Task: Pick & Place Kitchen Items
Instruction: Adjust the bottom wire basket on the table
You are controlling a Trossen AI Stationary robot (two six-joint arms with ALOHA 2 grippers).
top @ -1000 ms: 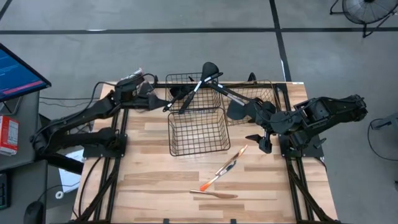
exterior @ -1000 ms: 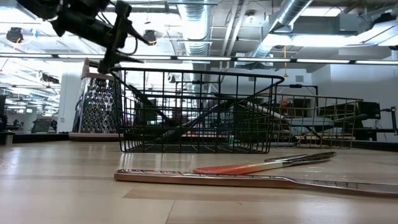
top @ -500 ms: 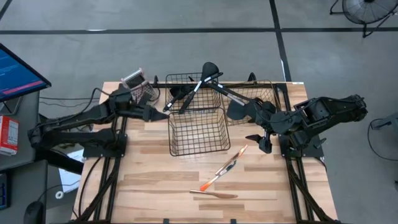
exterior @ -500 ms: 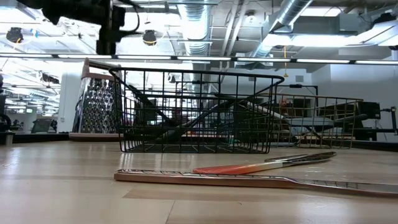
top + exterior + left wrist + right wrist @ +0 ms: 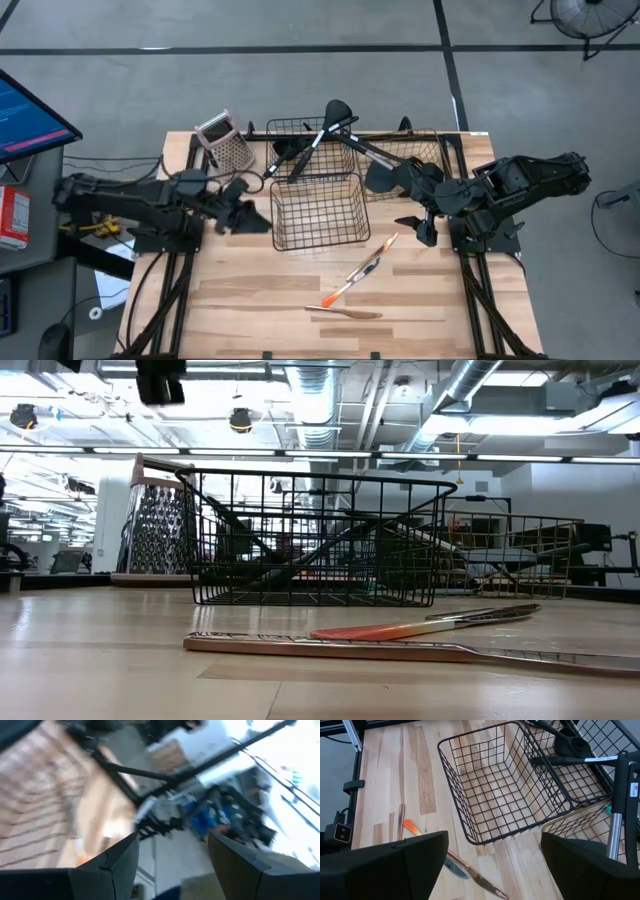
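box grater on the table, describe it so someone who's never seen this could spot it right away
Start at the light wooden table and go to its far left corner, left of the black wire baskets. The pink-topped metal box grater stands there alone, the only shiny perforated block among dark wire and long-handled utensils.

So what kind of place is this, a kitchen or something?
Probably a robotics lab or workshop, not a kitchen: bare ducts run overhead, a monitor sits beside the table, and the floor is taped concrete.
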